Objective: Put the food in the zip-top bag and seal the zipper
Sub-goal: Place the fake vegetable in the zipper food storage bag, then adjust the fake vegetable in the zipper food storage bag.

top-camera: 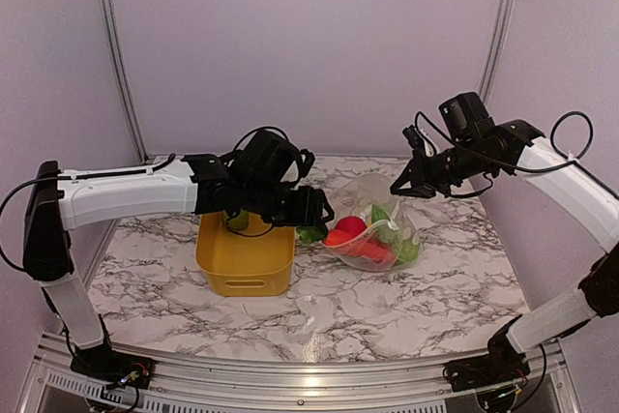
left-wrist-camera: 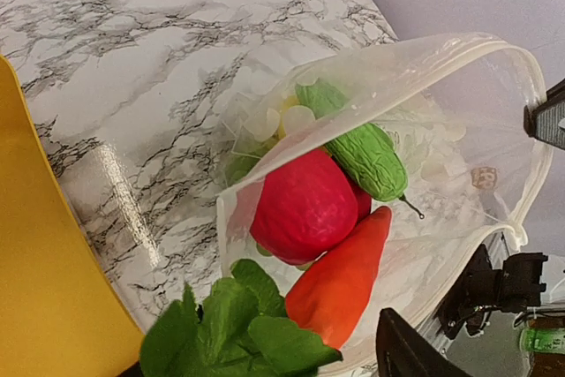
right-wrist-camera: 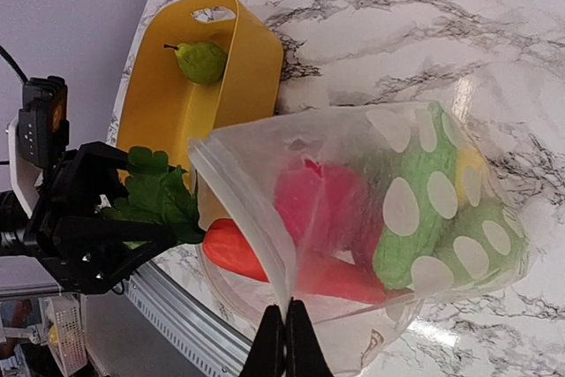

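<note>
One green pear-shaped toy fruit (right-wrist-camera: 201,61) lies in the yellow plastic bin (right-wrist-camera: 163,116) behind the left end effector (top-camera: 311,212). Its jaws stand part open around the leafy top of the orange-red plastic carrot (left-wrist-camera: 340,284); whether they press it, I cannot tell. Just ahead, the carrot's body lies in the mouth of the clear dotted zip-top bag (left-wrist-camera: 459,103), beside a red toy apple (left-wrist-camera: 303,205) and a bumpy green cucumber (left-wrist-camera: 366,156). Farther, the right end effector (right-wrist-camera: 284,337) is closed tight on the zipper (right-wrist-camera: 234,218) edge, holding the mouth up. Better to push the carrot deeper before release, so that the leaves pass the zipper.
</note>
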`<act>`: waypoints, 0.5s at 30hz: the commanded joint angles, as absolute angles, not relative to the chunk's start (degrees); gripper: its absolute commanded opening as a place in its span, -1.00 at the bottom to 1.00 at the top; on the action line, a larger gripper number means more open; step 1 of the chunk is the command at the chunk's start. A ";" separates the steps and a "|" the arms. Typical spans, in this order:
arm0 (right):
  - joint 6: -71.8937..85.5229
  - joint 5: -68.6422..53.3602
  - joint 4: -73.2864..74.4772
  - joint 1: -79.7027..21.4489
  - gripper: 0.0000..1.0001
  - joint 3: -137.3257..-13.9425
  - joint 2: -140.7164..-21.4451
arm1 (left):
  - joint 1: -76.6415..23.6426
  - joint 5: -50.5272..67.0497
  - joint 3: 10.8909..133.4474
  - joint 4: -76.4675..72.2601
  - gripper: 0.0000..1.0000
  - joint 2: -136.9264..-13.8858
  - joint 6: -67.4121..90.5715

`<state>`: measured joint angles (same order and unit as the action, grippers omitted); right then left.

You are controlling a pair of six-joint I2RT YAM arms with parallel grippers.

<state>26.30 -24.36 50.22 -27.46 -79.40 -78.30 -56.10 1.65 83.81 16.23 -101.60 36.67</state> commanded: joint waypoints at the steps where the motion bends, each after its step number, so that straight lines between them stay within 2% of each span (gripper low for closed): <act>1: 25.25 -24.43 50.32 -27.31 -1.00 -82.00 -76.66 | -56.50 6.52 90.18 29.69 0.38 -100.15 23.13; 6: 24.81 -24.32 50.36 -27.33 -1.00 -81.41 -76.38 | -56.75 9.52 91.57 38.20 0.33 -101.81 17.18; 9: 24.54 -24.51 50.30 -27.33 -1.00 -81.00 -76.45 | -56.85 11.61 93.39 40.38 0.23 -103.54 16.92; 13: 24.35 -24.93 50.03 -27.33 -1.00 -80.77 -76.85 | -56.95 11.86 95.68 41.39 -0.10 -105.23 17.02; 15: 24.35 -25.03 49.88 -27.29 -1.00 -80.69 -76.90 | -56.96 11.91 96.40 41.40 -0.44 -105.61 16.99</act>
